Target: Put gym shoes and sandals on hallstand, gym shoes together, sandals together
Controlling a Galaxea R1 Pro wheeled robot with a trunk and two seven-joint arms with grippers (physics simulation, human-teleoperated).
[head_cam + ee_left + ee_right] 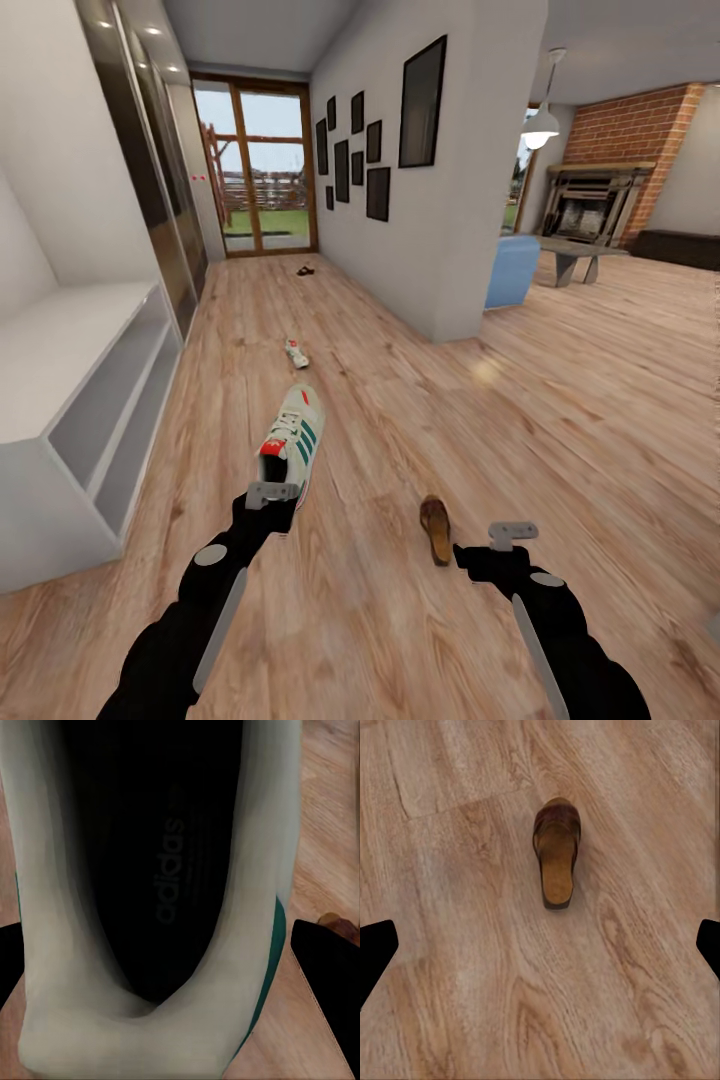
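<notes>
Wood-plank corridor floor (400,620) runs open ahead; hallstand (70,400) edges its left. Left end effector (272,493) grips a gym shoe (294,438) by the heel; right end effector (512,535) hangs wide beside a sandal (436,529).

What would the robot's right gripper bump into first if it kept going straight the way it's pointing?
Probably the wood floor, a bit short of the brown sandal. The right gripper has its jaws spread, looking down at bare planks, with the sandal lying farther ahead. Depth is hard to judge, so it might touch the sandal instead.
</notes>
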